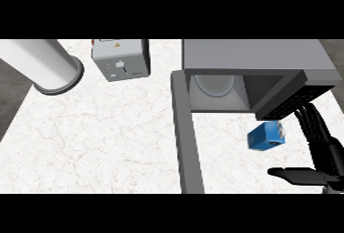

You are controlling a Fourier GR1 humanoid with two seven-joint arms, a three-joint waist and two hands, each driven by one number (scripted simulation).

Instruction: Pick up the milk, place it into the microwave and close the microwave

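The blue milk carton [266, 136] sits tilted just before the open microwave [255, 59], its top aimed lower-right toward the right hand [316, 150], whose fingers are straight and held together.

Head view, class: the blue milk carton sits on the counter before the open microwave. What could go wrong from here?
1. The right hand is beside the milk carton with fingers straight, not around it; closing in could knock it over or push it away.
2. The microwave control panel juts out just above the carton, so lifting it might strike that edge.
3. The open door stands beside the carton, narrowing the path.
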